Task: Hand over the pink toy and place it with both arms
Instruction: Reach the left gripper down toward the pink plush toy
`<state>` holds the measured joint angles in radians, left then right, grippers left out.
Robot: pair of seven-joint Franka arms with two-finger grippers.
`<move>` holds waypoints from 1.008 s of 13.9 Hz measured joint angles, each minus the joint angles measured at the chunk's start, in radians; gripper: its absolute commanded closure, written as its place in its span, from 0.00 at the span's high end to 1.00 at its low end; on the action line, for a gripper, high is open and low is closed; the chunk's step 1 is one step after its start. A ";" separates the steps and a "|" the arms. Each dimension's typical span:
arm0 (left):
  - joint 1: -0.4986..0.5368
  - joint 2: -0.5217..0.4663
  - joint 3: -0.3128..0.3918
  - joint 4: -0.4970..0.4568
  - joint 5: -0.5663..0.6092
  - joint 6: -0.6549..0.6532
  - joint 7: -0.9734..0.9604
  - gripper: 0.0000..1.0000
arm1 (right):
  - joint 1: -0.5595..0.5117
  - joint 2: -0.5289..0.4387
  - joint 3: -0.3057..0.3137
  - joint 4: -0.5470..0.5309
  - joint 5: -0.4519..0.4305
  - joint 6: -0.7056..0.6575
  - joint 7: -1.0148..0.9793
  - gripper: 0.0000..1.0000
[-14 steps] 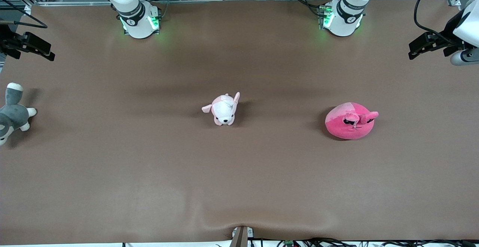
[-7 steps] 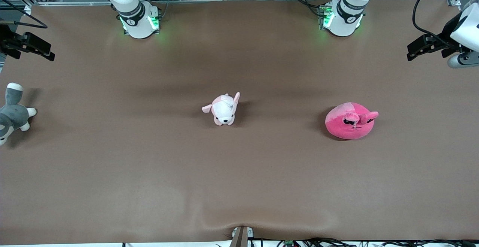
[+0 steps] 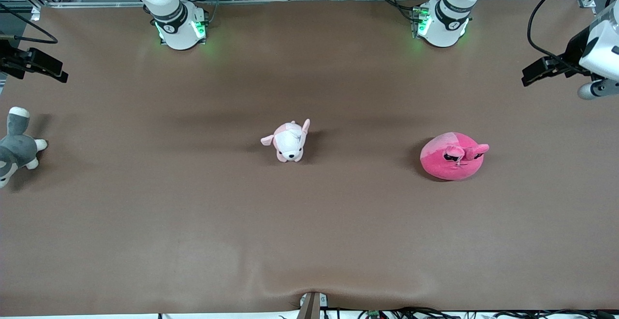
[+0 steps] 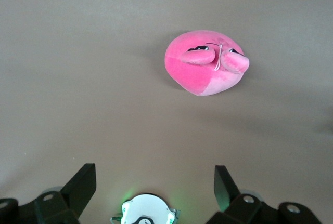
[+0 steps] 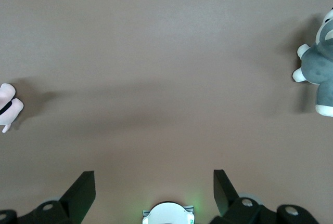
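Observation:
The pink toy [image 3: 452, 156] is a round hot-pink plush with a paler patch and two ear flaps. It lies on the brown table [image 3: 338, 222] toward the left arm's end, and it also shows in the left wrist view [image 4: 203, 63]. My left gripper [image 3: 532, 73] hangs open and empty in the air over the table's edge at the left arm's end, well apart from the toy; its open fingers show in its wrist view [image 4: 154, 180]. My right gripper [image 3: 55, 70] is open and empty [image 5: 153, 182], over the table's edge at the right arm's end.
A small pale pink-and-white puppy plush [image 3: 288, 141] sits at the table's middle, and part of it shows in the right wrist view [image 5: 8, 107]. A grey-and-white plush [image 3: 14, 147] lies at the right arm's end, also in the right wrist view [image 5: 320, 78]. The arm bases [image 3: 179, 24] stand at the table's edge farthest from the front camera.
My left gripper has come down a little over the table's end. My right gripper has shifted very slightly. The toys have not moved.

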<state>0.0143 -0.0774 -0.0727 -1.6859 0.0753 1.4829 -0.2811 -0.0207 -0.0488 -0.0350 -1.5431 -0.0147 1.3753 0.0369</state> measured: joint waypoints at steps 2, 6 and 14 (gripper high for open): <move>0.000 0.031 0.001 0.000 0.000 0.009 -0.057 1.00 | -0.002 0.001 0.000 0.000 0.000 0.000 0.000 1.00; 0.000 0.076 0.000 0.000 -0.057 0.037 -0.273 1.00 | -0.004 0.006 -0.001 0.000 0.000 0.000 0.001 1.00; 0.005 0.129 -0.001 0.000 -0.172 0.049 -0.797 1.00 | -0.005 0.010 -0.001 -0.001 0.000 0.001 0.002 1.00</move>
<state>0.0194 0.0516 -0.0733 -1.6864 -0.0971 1.5320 -1.0777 -0.0257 -0.0392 -0.0358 -1.5436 -0.0147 1.3762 0.0388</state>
